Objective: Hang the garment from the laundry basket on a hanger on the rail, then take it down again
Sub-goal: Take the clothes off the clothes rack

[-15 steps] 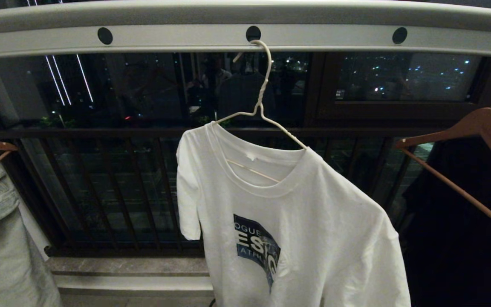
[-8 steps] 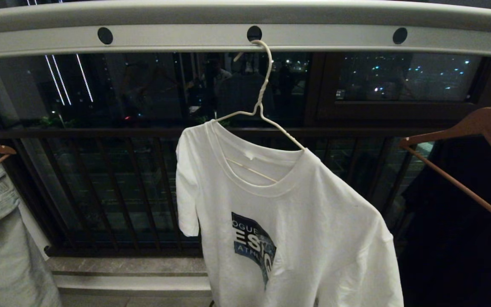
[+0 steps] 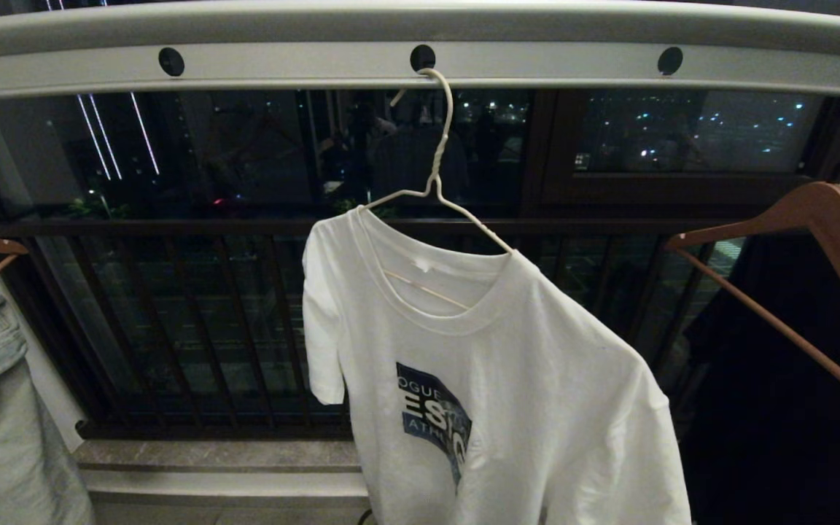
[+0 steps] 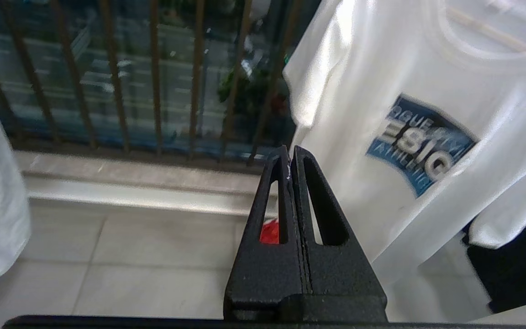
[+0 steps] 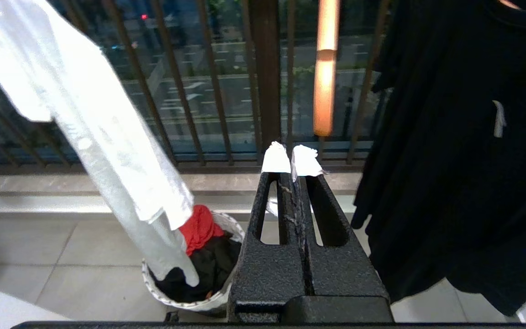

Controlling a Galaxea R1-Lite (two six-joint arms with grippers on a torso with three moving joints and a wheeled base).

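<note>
change: the rail has shifted a little leftward with the hanger since a second ago, not the camera; the shirt hangs as it did.
left gripper: jaws pressed together on nothing, held low in front of the railing, just beside the garment's sleeve.
right gripper: white-taped tips pressed together, empty, between the shirt's hem and a black cloth on a wooden hanger.
garment: draped on the hanger, tilted, one shoulder low.
hanger hook: seated in a hole of the rail.
laundry basket: on the floor below, holding red and black cloth.
step: hanging looks finished; taking down appears next.
next move: likely calls for spreading a gripper, reaching up and lifting the hook clear.
</note>
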